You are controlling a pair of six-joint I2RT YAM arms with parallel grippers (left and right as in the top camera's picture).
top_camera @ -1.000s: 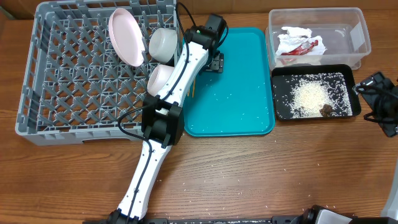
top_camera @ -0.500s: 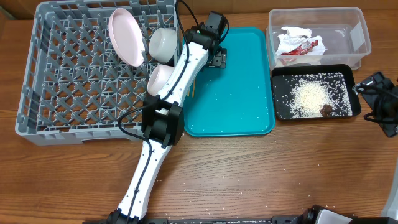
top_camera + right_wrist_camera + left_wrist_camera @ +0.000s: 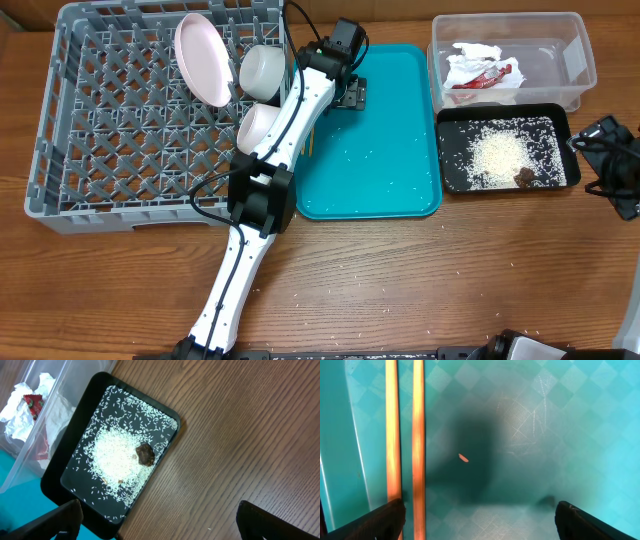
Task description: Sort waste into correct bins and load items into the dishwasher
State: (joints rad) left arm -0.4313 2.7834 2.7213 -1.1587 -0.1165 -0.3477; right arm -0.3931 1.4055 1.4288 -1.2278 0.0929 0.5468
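Two wooden chopsticks (image 3: 418, 425) lie side by side on the teal tray (image 3: 390, 170), near its left edge (image 3: 313, 142). My left gripper (image 3: 480, 520) is open and low over the tray (image 3: 350, 93). One chopstick lies between its fingers and the other runs under the left fingertip. The grey rack (image 3: 60, 120) holds the pink plate (image 3: 205, 58) and two white bowls (image 3: 262, 72) (image 3: 258, 125). The clear tub (image 3: 575, 60) holds the red wrapper and tissue (image 3: 480, 70). The black tray (image 3: 450, 160) holds rice (image 3: 117, 455) and a brown scrap (image 3: 145, 454). My right gripper (image 3: 160, 520) is open over bare wood. The cup is out of view.
Loose rice grains are scattered on the teal tray (image 3: 463, 458) and on the wooden table in front of it (image 3: 330, 300). My left arm lies across the rack's right wall. My right arm sits at the table's right edge (image 3: 610, 165), beside the black tray.
My left gripper has shifted slightly toward the tray's far edge. The right arm has not moved.
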